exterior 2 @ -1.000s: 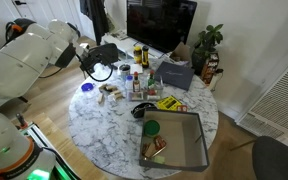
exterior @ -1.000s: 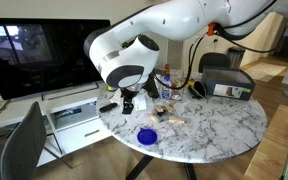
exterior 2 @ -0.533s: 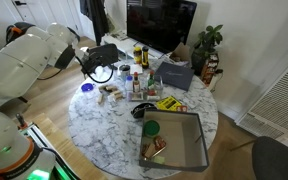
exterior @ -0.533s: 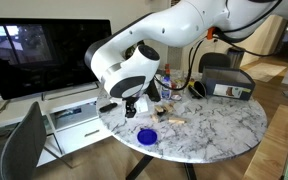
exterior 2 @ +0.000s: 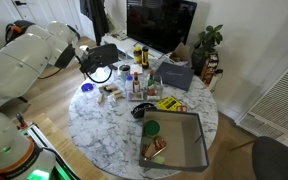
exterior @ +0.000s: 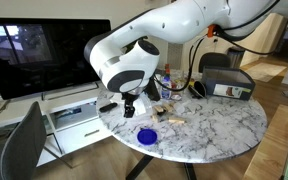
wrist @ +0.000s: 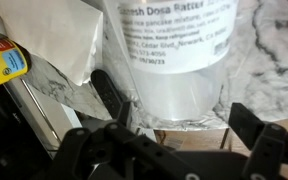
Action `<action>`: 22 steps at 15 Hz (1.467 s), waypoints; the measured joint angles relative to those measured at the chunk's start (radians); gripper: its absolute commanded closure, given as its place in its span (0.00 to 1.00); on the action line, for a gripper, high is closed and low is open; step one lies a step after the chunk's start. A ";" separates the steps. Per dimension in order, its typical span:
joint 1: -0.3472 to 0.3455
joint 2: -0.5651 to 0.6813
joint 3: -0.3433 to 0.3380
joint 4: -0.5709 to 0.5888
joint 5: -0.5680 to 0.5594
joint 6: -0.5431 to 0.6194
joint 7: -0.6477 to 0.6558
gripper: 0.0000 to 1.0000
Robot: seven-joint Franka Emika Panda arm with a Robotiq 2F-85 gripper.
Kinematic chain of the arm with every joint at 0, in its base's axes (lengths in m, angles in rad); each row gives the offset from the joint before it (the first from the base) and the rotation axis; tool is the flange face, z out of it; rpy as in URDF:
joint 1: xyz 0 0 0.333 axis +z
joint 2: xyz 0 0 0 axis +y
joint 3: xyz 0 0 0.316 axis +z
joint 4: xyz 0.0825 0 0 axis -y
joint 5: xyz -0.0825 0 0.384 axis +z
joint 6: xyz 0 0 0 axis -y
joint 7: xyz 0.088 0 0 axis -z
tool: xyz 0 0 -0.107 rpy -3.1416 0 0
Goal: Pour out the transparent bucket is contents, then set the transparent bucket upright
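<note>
**Pour looks done; upright placement unclear**

In an exterior view a few tan pieces, the contents (exterior: 170, 117), lie loose on the marble counter (exterior: 224, 125) near a blue disc (exterior: 146, 135), so the emptying appears finished. In the wrist view the transparent bucket (wrist: 174, 60) sits between the fingers of the end effector (wrist: 172, 98), close to the counter's edge. The fingers do not clamp it but merely flank it. I cannot tell whether it stands upright, since the arm hides it from outside. What probably remains is to be sure it is upright and draw the hand away.
</note>
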 measured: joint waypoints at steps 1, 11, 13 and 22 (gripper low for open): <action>-0.012 -0.006 0.017 0.000 0.014 0.000 0.000 0.00; -0.267 -0.048 0.226 0.046 0.337 0.077 0.007 0.00; -0.312 -0.056 0.227 0.050 0.432 0.075 0.008 0.00; -0.433 -0.039 0.186 0.037 0.703 -0.097 0.137 0.00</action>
